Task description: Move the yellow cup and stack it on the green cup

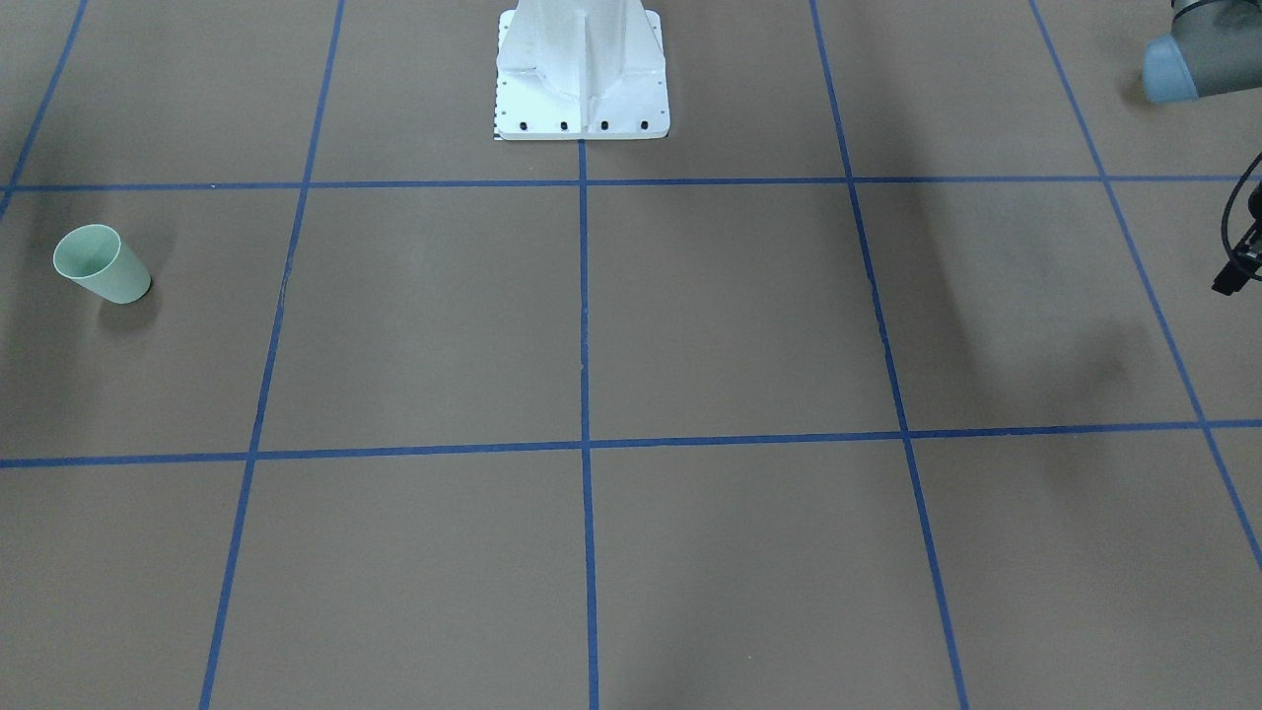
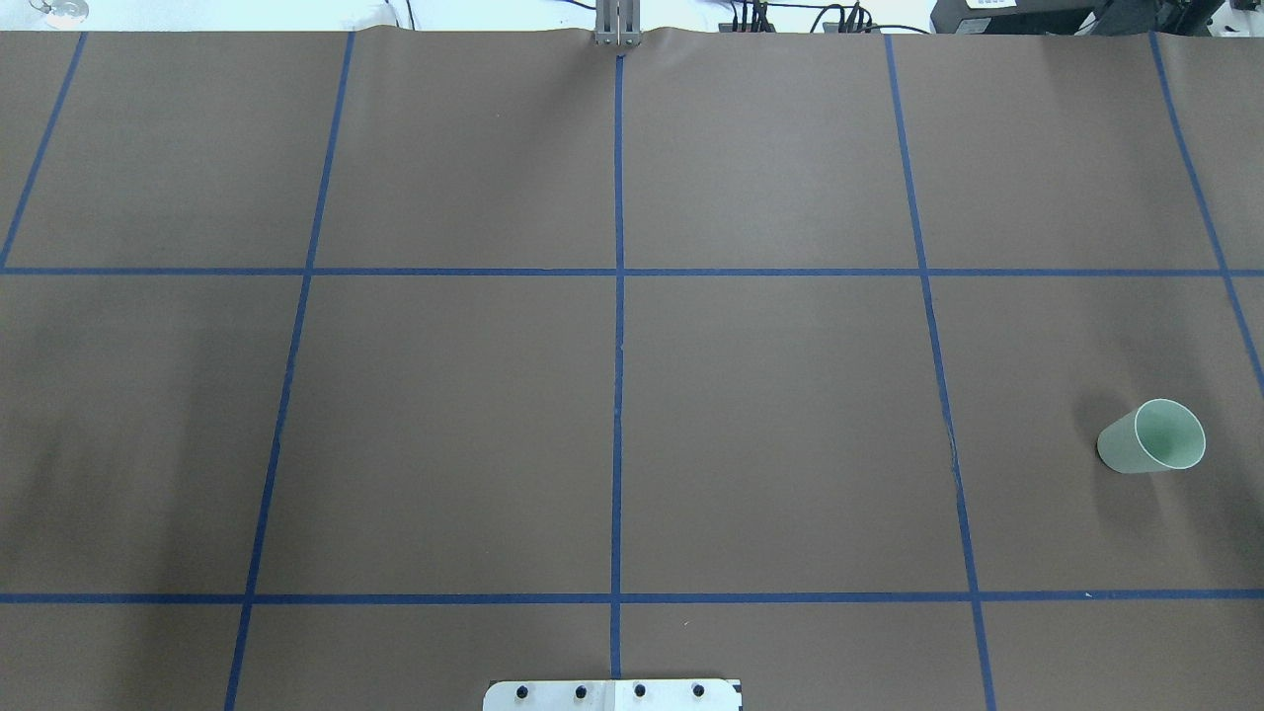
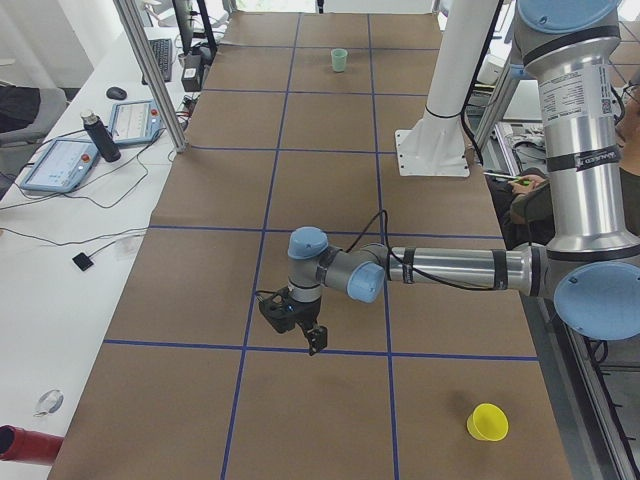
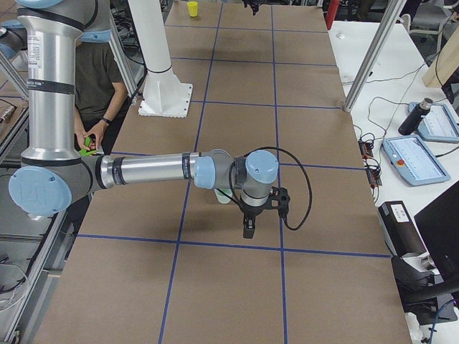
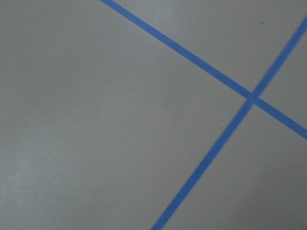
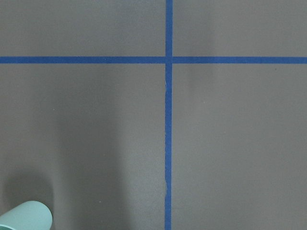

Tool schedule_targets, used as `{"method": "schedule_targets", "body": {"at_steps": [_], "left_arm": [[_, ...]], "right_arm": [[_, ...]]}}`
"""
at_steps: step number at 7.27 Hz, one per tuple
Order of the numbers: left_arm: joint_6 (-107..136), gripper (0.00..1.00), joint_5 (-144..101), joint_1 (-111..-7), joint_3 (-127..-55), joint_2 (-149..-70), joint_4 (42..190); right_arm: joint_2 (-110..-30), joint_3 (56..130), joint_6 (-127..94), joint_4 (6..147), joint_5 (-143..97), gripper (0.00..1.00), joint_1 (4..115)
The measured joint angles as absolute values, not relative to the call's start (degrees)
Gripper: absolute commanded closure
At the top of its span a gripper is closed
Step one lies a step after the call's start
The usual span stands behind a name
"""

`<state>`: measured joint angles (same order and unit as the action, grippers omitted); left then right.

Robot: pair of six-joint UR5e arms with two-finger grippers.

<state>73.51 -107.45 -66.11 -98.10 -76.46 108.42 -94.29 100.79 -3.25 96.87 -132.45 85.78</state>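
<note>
The yellow cup [image 3: 487, 422] stands upright on the brown table near the robot's side at the left end; it also shows far off in the exterior right view [image 4: 192, 8]. The green cup [image 2: 1153, 437] stands upright at the right end, and also shows in the front-facing view [image 1: 99, 264] and the right wrist view [image 6: 24, 218]. My left gripper [image 3: 314, 342] hangs over the table, well apart from the yellow cup. My right gripper [image 4: 247, 231] hangs high over the table, apart from the green cup [image 4: 224, 196]. Both are open. Neither wrist view shows fingers.
The white robot pedestal [image 1: 582, 79] stands at the table's middle on the robot's side. Blue tape lines [image 2: 618, 296] grid the table. A side bench with tablets and a bottle [image 3: 98, 135] runs along the far edge. A seated person [image 4: 93, 79] is behind the robot.
</note>
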Motion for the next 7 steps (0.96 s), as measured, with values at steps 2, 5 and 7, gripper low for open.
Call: {"method": "schedule_targets", "body": {"at_steps": [2, 5, 7], "left_arm": [[91.2, 0.00, -99.2, -59.7, -98.1, -72.9, 108.2], [120.1, 0.03, -92.3, -48.7, -98.1, -69.2, 98.6], [132.0, 0.03, -91.8, -44.0, -99.5, -65.3, 89.1]], "right_arm": [[-93.6, 101.1, -3.3, 96.8, -132.5, 0.00, 85.3], [-92.8, 103.1, -3.2, 96.6, -132.6, 0.00, 82.9], [-92.8, 104.9, -3.2, 96.6, -132.6, 0.00, 80.8]]}}
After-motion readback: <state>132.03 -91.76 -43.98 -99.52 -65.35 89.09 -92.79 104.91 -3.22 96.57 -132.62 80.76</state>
